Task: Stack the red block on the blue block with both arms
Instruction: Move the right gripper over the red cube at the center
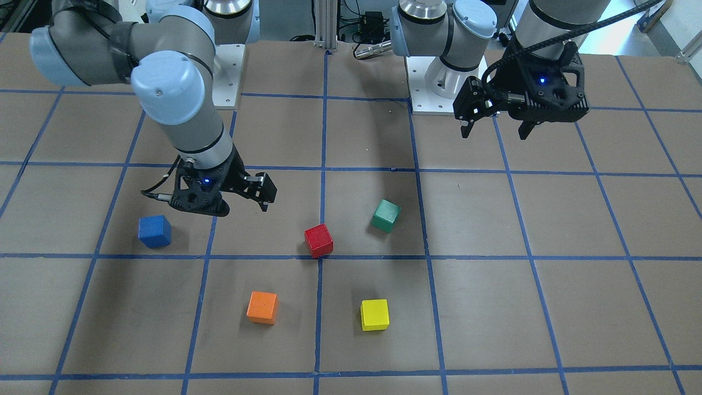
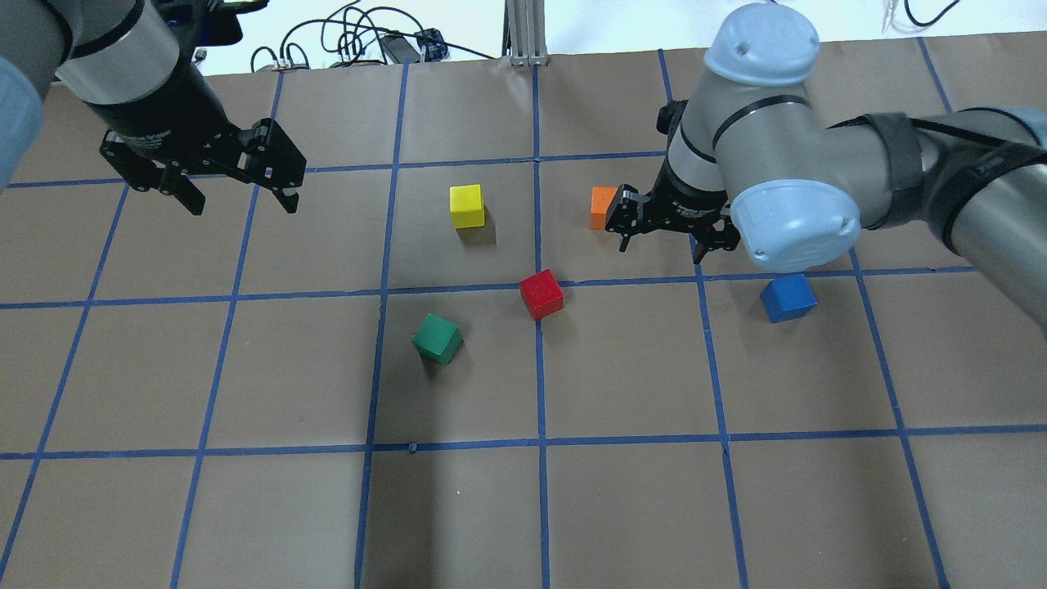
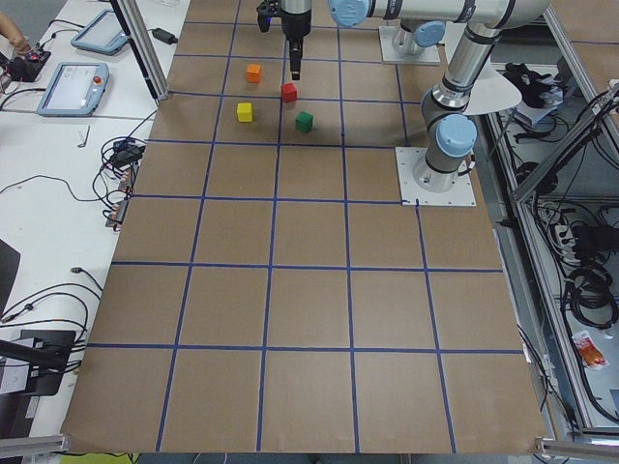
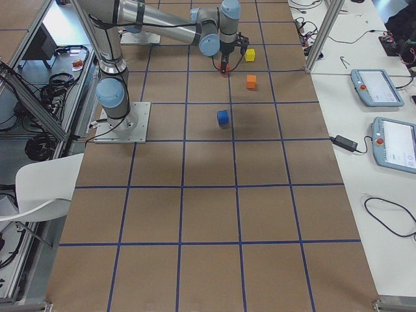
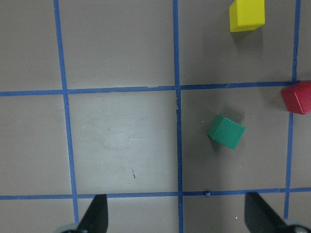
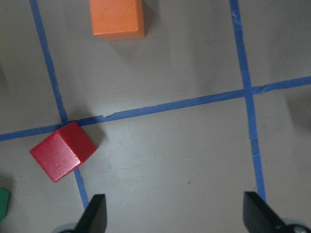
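While the red block [image 2: 541,294] lies mid-table with the blue block [image 2: 787,298] well right of it, I judge the reach is in hand. The right gripper [image 2: 660,248] hovers between them and the left gripper [image 2: 243,204] hangs far left, both with jaws apart and empty. Next I should centre over red and descend.

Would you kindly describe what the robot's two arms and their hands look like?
Both are silver-grey tubes with rounded light-blue joint caps: left arm, right arm. The left hand and right hand are black, angular and two-fingered, each with a small blue light. A black cable runs to each.
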`<state>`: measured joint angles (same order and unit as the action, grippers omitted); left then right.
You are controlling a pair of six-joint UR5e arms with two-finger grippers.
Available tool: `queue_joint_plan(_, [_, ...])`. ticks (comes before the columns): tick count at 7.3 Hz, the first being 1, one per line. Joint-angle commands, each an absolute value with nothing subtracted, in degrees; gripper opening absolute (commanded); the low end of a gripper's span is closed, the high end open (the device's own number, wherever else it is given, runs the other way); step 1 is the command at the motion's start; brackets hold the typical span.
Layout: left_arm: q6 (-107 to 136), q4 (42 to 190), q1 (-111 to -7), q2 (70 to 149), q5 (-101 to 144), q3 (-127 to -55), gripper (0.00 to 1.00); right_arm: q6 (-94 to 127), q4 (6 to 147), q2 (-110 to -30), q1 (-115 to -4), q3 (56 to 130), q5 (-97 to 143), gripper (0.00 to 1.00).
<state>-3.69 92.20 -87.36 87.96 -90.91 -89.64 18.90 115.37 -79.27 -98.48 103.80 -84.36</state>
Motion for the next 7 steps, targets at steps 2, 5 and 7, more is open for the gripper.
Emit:
queue_joint_plan(2, [-3.7,92.2,-87.4,88.0,-90.9,-89.6,1.0,22.1,123.6,-76.3,-104.5,104.1,-84.8,1.0])
queue_joint_plan(5, [-3.8,92.2,-87.4,87.5,-90.9,-89.6,1.0,29.9,123.9,-74.0,-104.9,103.8,-84.6,1.0])
queue_joint_plan(7, [-3.7,92.2,-87.4,87.5,-90.9,-89.6,1.0,39.2,124.0,-72.7,-105.0,103.7,-84.6,1.0])
